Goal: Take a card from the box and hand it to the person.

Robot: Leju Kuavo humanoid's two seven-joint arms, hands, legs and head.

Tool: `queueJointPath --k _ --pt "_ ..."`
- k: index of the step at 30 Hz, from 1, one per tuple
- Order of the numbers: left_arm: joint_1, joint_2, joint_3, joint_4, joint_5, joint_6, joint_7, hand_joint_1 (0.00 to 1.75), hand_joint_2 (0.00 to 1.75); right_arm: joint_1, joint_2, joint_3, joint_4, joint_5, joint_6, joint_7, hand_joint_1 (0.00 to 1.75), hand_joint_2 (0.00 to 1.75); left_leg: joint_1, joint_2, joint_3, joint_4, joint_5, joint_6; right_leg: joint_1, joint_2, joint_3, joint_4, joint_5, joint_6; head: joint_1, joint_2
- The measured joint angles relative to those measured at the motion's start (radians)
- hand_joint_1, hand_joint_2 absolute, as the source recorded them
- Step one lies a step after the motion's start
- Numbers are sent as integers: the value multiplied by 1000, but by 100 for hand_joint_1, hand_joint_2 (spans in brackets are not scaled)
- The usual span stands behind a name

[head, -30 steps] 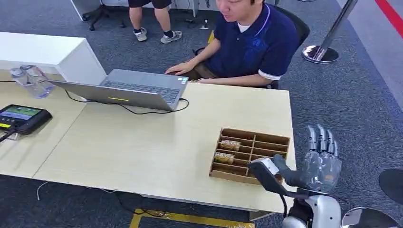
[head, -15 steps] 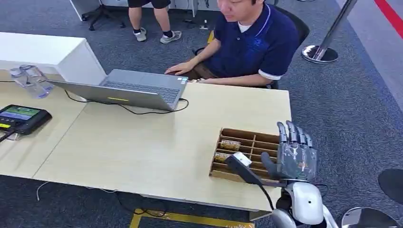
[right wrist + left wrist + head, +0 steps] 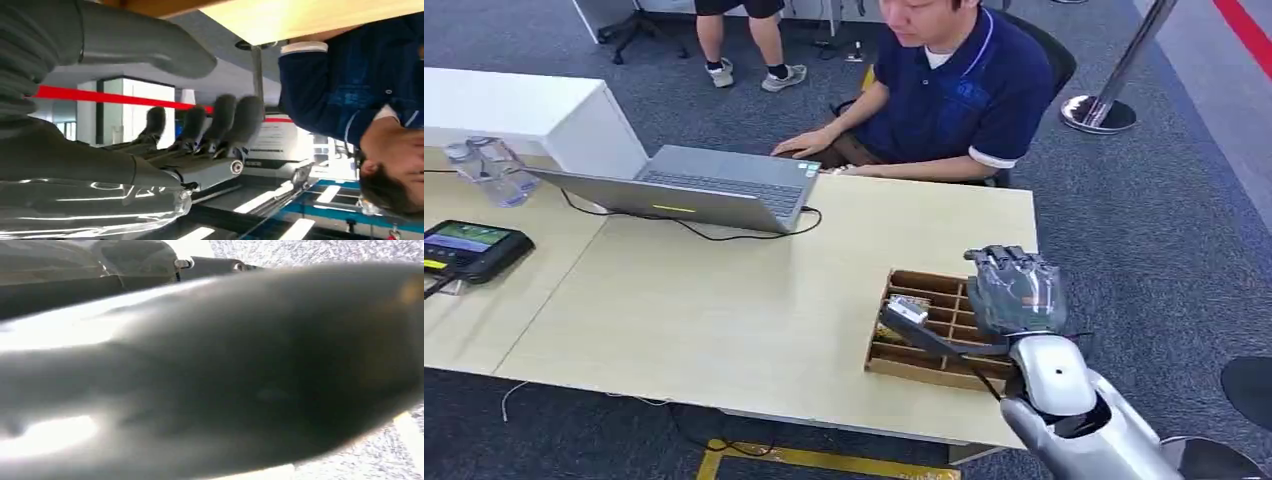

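A brown cardboard box (image 3: 916, 371) with several compartments sits near the table's front right corner. Yellowish cards (image 3: 890, 337) lie in its left compartments. My right hand (image 3: 1014, 295) hovers over the box's right half, holding nothing; its fingers are curled towards the palm, and its wrist camera's mount reaches left across the compartments. In the right wrist view the right hand (image 3: 200, 135) is partly closed with the thumb held apart. The person (image 3: 964, 90) in a dark blue polo sits at the far side, forearms on the table. The left wrist view is a dark blur.
An open laptop (image 3: 694, 190) with a black cable lies in front of the person. A water bottle (image 3: 484, 170) and a black device (image 3: 469, 248) sit at the left. A stanchion base (image 3: 1099, 112) stands on the carpet at the far right; another person's legs (image 3: 744, 50) are behind.
My right hand has moved left and forward, from beside the table's right edge to above the box. Its fingers have curled from upright.
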Motion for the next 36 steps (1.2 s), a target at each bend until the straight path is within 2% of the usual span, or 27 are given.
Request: queueJointPath --k 1,4,7,8,9,11,13,15,17,22,36 --pt "1 0 0 0 0 0 0 0 0 -13 -2 12 6 -2 5 0 154 175 0 0 0 0 0 0 0 0 0 0 0 0 0 0" --pt "0 0 0 0 0 0 1 0 0 -47 -8 44 27 -6 23 0 145 175 0 0 0 0 0 0 0 0 0 0 0 0 0 0" --pt "0 0 0 0 0 0 1 0 0 -65 -11 68 39 -15 31 1 126 175 0 0 0 0 0 0 0 0 0 0 0 0 0 0" --pt "0 0 0 0 0 0 1 0 0 -68 -11 74 42 -19 34 2 126 175 0 0 0 0 0 0 0 0 0 0 0 0 0 0" --pt "0 0 1 0 0 0 1 0 0 -70 -13 82 44 -24 37 5 106 175 0 0 0 0 0 0 0 0 0 0 0 0 0 0" --pt "0 0 1 0 0 0 2 0 0 -74 -15 92 47 -32 42 5 99 175 0 0 0 0 0 0 0 0 0 0 0 0 0 0" --pt "0 0 2 0 0 0 4 0 0 -83 -21 109 52 -40 48 5 77 175 0 0 0 0 0 0 0 0 0 0 0 0 0 0" --pt "0 0 4 0 0 0 5 0 0 -90 -23 117 57 -57 61 4 68 175 0 0 0 0 0 0 0 0 0 0 0 0 0 0" --pt "0 0 5 0 0 0 7 0 0 -93 -27 131 61 -89 77 2 77 175 0 0 0 0 0 0 0 0 0 0 0 0 0 0" --pt "0 0 5 0 -2 0 10 0 0 -92 -35 154 72 -148 106 1 77 175 0 0 0 0 0 0 0 0 0 0 0 0 0 0" --pt "0 0 5 0 -3 0 10 0 0 -89 -46 182 95 -153 108 1 80 175 0 0 0 0 0 0 0 0 0 0 0 0 0 0"
